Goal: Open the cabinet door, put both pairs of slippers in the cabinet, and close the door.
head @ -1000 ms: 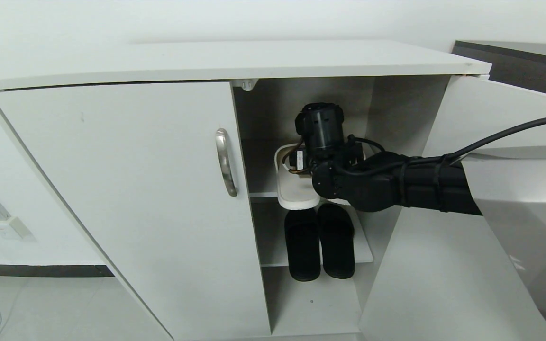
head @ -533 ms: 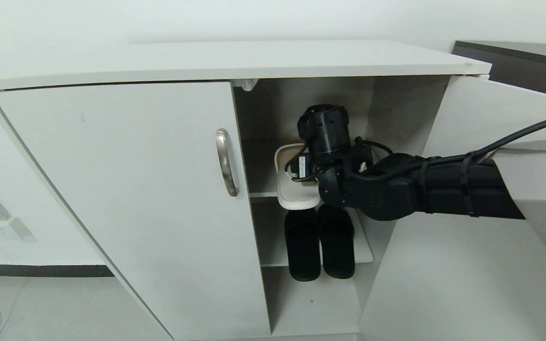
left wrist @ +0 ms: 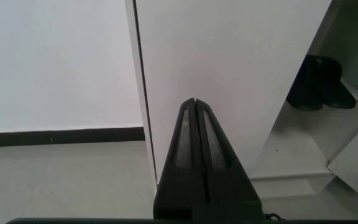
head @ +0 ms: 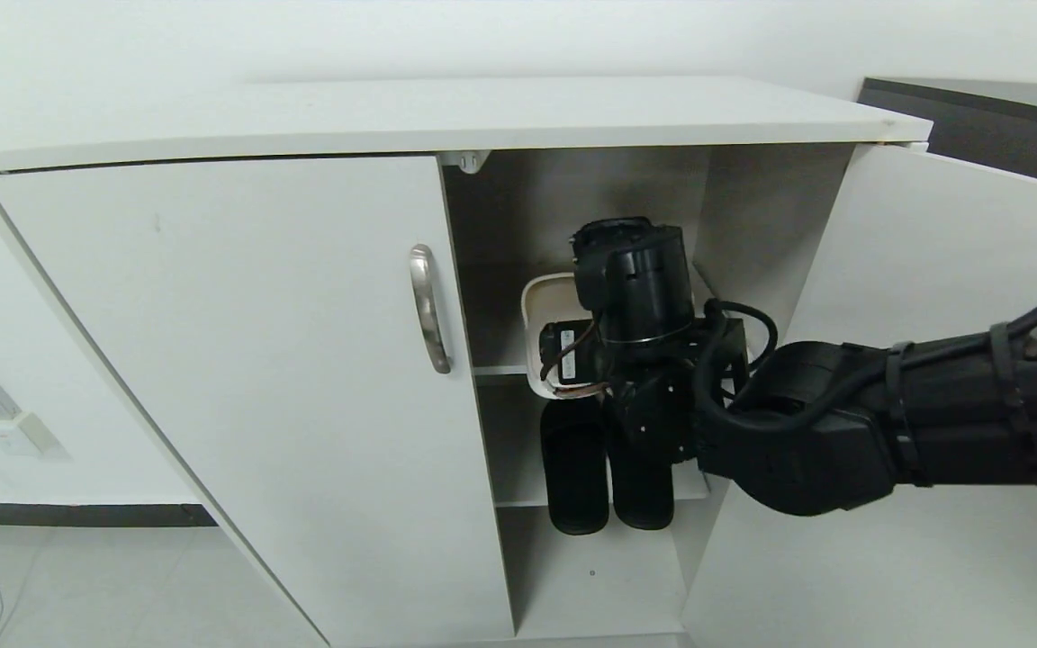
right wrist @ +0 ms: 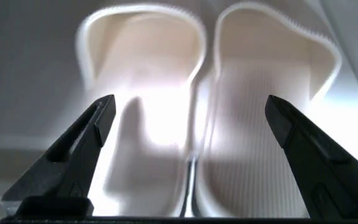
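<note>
The white cabinet (head: 482,108) has its right door (head: 915,270) swung open and its left door (head: 212,360) shut. A pair of white slippers (head: 536,306) lies on the upper shelf, partly hidden by my right arm. A pair of black slippers (head: 572,477) lies on the shelf below. In the right wrist view my right gripper (right wrist: 189,102) is open and holds nothing, just in front of the white slippers (right wrist: 253,124). My left gripper (left wrist: 194,102) is shut and holds nothing, low in front of the shut left door, with the black slippers (left wrist: 322,87) off to one side.
The left door carries a metal handle (head: 428,306) beside the opening. A wall socket with a cable (head: 19,432) sits low on the left wall. Bare floor (head: 77,585) lies in front of the cabinet. A dark-topped counter (head: 978,117) stands behind the open door.
My right arm has moved within the cabinet opening and stayed at about the same height. The white slippers stay on the upper shelf. The black slippers have not moved.
</note>
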